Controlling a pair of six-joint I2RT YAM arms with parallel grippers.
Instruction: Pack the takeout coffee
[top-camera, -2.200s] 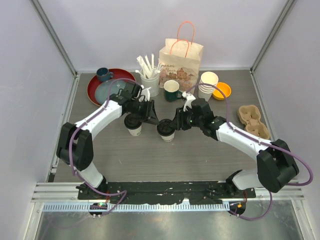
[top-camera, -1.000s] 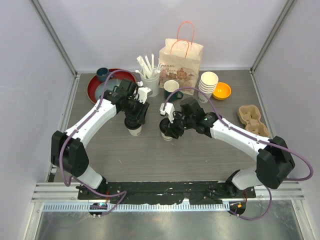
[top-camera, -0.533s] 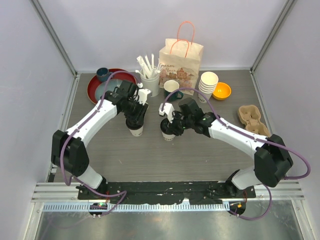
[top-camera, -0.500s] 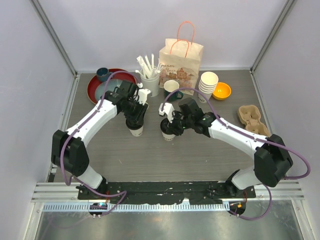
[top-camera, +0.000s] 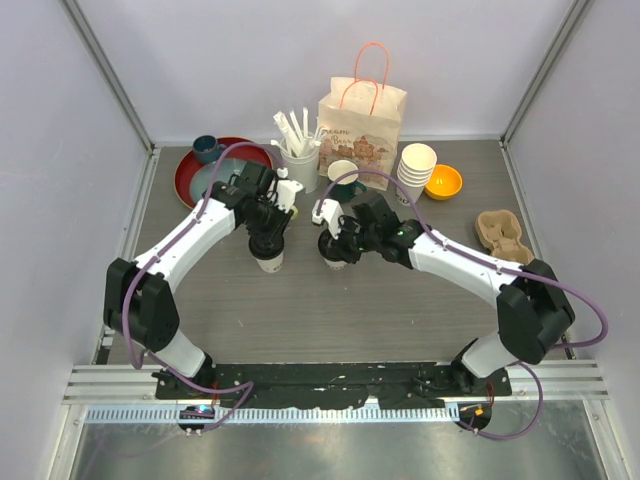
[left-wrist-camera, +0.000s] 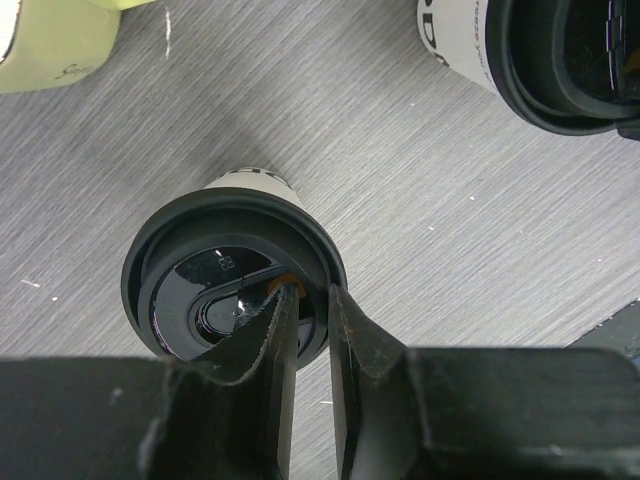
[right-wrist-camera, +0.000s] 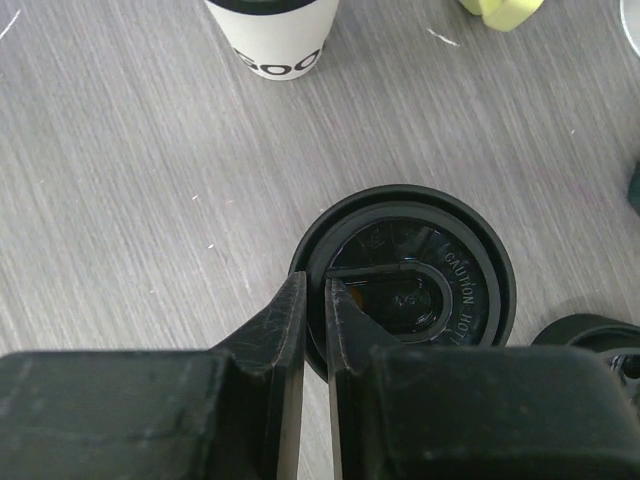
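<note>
In front of the brown paper bag with orange handles (top-camera: 361, 118) I see 2 cream paper cups with round black plastic lids (top-camera: 268, 263). Left of the bag, a white pot (top-camera: 301, 172) holds white sticks (top-camera: 292, 127). My left gripper (left-wrist-camera: 312, 303) pinches the lid rim of the left cup (left-wrist-camera: 215, 285). My right gripper (right-wrist-camera: 313, 292) pinches the lid rim of the right cup (right-wrist-camera: 440, 262).

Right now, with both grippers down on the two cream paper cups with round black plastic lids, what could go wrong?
1. The left gripper pinches only the rim of the round black plastic lid on its cream paper cup, and the right gripper does likewise on the other lid: lifting may pop a lid off.
2. Both grips sit off-centre, so a cup could tilt.
3. The dark green ceramic mug stands close behind the right gripper and could get knocked.
</note>
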